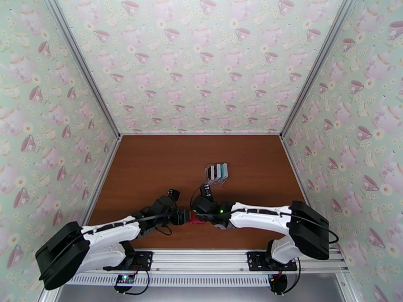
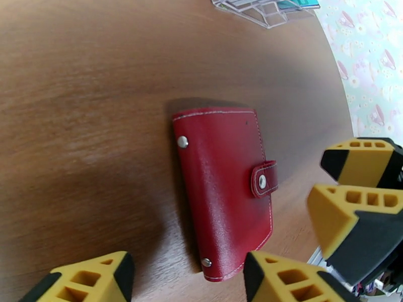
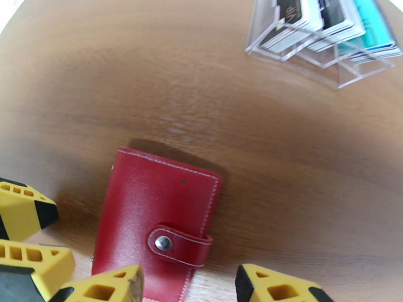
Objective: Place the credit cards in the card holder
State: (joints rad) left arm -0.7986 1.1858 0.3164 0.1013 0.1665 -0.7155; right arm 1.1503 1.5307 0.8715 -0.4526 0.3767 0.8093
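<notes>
- Closed card holder (image 2: pixel 221 192) lies by the tabletop's (image 1: pixel 151 162) near edge.
- Left gripper (image 2: pixel 186 265), right gripper (image 3: pixel 189 278): jaws apart above it, gripping nothing.
- Credit cards (image 3: pixel 322 21) stand in clear rack (image 3: pixel 352 71).

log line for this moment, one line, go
card holder: closed, snapped, flat on table | credit cards: in clear rack | left pincer: open over it | right pincer: open over it
</notes>
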